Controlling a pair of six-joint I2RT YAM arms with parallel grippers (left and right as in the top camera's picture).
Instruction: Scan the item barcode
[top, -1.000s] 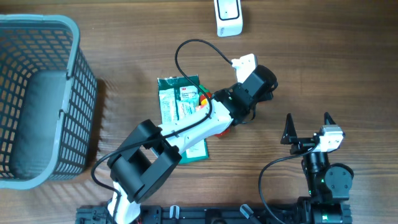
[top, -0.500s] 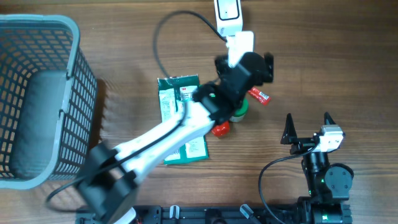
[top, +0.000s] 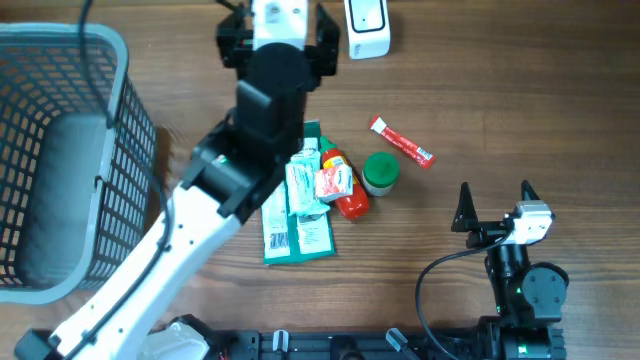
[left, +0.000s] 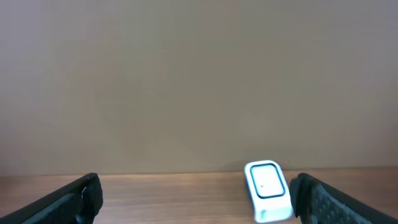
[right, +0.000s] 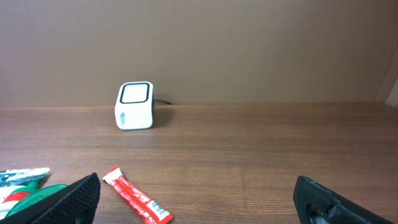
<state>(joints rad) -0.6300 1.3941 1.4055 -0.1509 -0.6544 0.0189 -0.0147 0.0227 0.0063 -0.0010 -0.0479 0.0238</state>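
Left tool (left: 196, 198) gapes empty beside the scanner (left: 267, 190). The sachet (top: 402, 141) lies on the counter (top: 530, 80), probably awaiting pickup. Right tool (top: 496, 200) rests apart, idle.

A brown wooden table (top: 540, 90) with fine grain running left to right fills the overhead view, darker streaks mixed with warmer ones. At its far edge rises a plain matte grey-beige wall (right: 249, 43) — bare and unbroken across both wrist views. The light is soft and even. Shadows on the wood are faint and blurred, and a pale sheen lies along the far strip of the tabletop just below the wall. At the far right a lighter vertical edge meets the wall — too little of it shows to tell what it is.
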